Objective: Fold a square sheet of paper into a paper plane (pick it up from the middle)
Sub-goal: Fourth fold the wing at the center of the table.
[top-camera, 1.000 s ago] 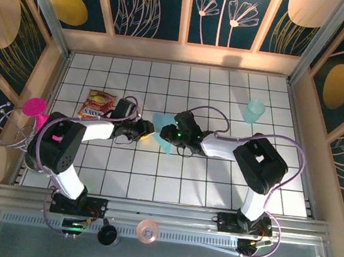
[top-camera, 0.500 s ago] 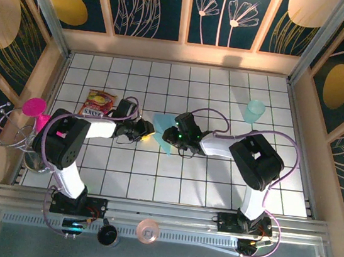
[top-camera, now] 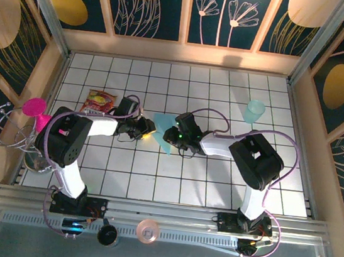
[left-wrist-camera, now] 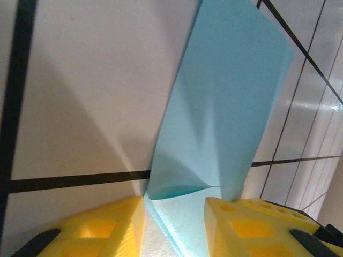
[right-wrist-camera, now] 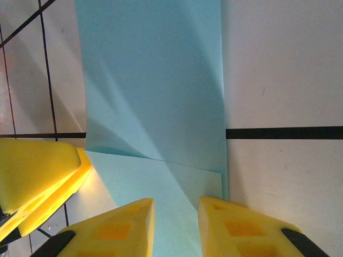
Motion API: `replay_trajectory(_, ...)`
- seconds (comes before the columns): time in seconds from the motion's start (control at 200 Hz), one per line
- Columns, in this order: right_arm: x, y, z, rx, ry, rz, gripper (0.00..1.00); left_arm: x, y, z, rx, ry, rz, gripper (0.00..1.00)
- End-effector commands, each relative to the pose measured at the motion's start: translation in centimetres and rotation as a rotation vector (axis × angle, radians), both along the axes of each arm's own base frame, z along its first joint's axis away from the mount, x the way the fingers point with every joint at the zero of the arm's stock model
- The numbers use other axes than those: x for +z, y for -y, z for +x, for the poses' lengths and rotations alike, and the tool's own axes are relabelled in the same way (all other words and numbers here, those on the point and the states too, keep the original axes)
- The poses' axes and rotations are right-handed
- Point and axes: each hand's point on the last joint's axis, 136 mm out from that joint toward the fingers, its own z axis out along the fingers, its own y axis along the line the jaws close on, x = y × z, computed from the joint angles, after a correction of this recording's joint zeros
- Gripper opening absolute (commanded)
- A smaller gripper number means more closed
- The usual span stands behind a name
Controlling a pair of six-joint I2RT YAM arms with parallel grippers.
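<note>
- Yellow fingers (left-wrist-camera: 96,230) of the left gripper (left-wrist-camera: 174,227) stand part-way apart. We see light-blue paper lying flat in the gap, so nothing is pinched there.
- Over on the right gripper (right-wrist-camera: 177,225) there are two more yellow fingers (right-wrist-camera: 241,230) with a narrower gap. The jaws are parted a little, and the blue paper runs flat between them rather than squeezed.
- Both pairs of fingers are cut off by the bottom edge of their wrist views, so we can't see their roots.
- Whether the fingertips press down on the surface, we cannot tell.
- Out from the tips, the sheet of paper (left-wrist-camera: 225,107) lies folded: one sheet, at least two layers, with a folded edge crossing just ahead of each gripper.
- Its far end runs off the top of both wrist views.
- From above, the two grippers meet nose to nose over the sheet near the middle of the white tiled table (top-camera: 216,179). Much of it shows between them, unbroken from the blue edge at the back to the blue tip on the near side.
- Further out we count one pale-teal cup (top-camera: 254,111), well apart to the right, and one red-and-yellow snack packet (top-camera: 100,102) near the left arm.
</note>
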Motion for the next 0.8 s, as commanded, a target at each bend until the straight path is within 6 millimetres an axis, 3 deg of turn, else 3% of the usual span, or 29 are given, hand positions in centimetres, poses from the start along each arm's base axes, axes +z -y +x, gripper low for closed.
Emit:
replay_trajectory(0.0, -1.9, 1.3, -0.2, -0.026, -0.045, -0.054, 0.28, 0.0, -0.3, 0.3, 0.007, 0.007, 0.032, 0.36)
replay_trajectory(0.15, -2.2, 1.4, -0.3, -0.028, -0.052, -0.059, 0.28, 0.0, 0.1, 0.3, -0.003, 0.005, 0.009, 0.36)
replay_trajectory(0.39, -2.2, 1.4, -0.3, -0.024, -0.050, -0.059, 0.27, 1.0, 1.5, 0.6, -0.052, 0.018, -0.068, 0.27)
replay_trajectory(0.626, -2.1, 1.4, -0.3, -0.023, -0.046, -0.059, 0.27, 1.8, 2.6, 0.5, -0.104, 0.034, -0.124, 0.27)
replay_trajectory(0.796, -2.0, 1.5, -0.3, -0.021, -0.039, -0.056, 0.27, 1.0, 2.7, 0.5, -0.161, 0.024, -0.098, 0.27)
